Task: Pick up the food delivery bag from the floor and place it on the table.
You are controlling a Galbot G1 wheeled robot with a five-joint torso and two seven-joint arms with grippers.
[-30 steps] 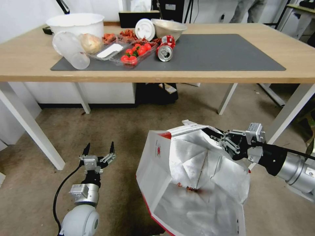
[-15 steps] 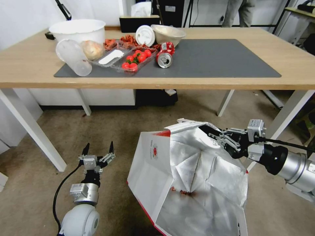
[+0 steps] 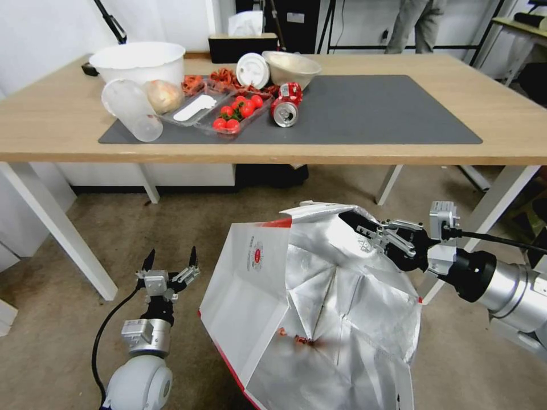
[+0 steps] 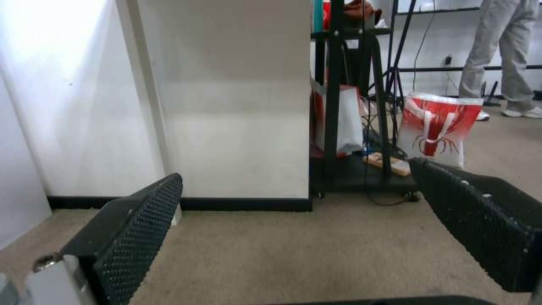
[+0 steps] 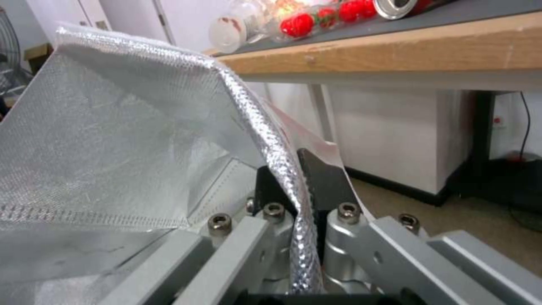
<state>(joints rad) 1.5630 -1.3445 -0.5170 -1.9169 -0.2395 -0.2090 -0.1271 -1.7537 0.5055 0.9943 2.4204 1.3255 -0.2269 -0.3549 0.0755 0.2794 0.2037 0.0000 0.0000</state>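
Observation:
The food delivery bag (image 3: 250, 285) hangs mouth-up in front of the table (image 3: 399, 145), white outside with a small red logo and crinkled silver foil (image 3: 336, 307) inside. Its lower part runs out of the head view. My right gripper (image 3: 360, 226) is shut on the far right rim. In the right wrist view the gripper (image 5: 294, 178) has the foil edge (image 5: 265, 127) pinched between its black pads (image 5: 324, 178), just below the table's front edge (image 5: 395, 51). My left gripper (image 3: 171, 257) hangs open low over the floor (image 3: 171, 216), left of the bag, its fingers (image 4: 135, 228) apart around nothing.
The left half of the dark grey mat (image 3: 370, 108) holds a white bowl (image 3: 138, 57), a tipped clear cup (image 3: 130, 109), a tray of tomatoes (image 3: 233, 111) and a red can (image 3: 286, 105). White table legs (image 3: 57, 228) (image 3: 496, 199) flank the bag. Another red-and-white bag (image 4: 438, 131) stands far off.
The head camera has risen, so the table sits lower in the picture. My right gripper has lifted the bag's rim closer to the table edge. The left arm keeps its pose.

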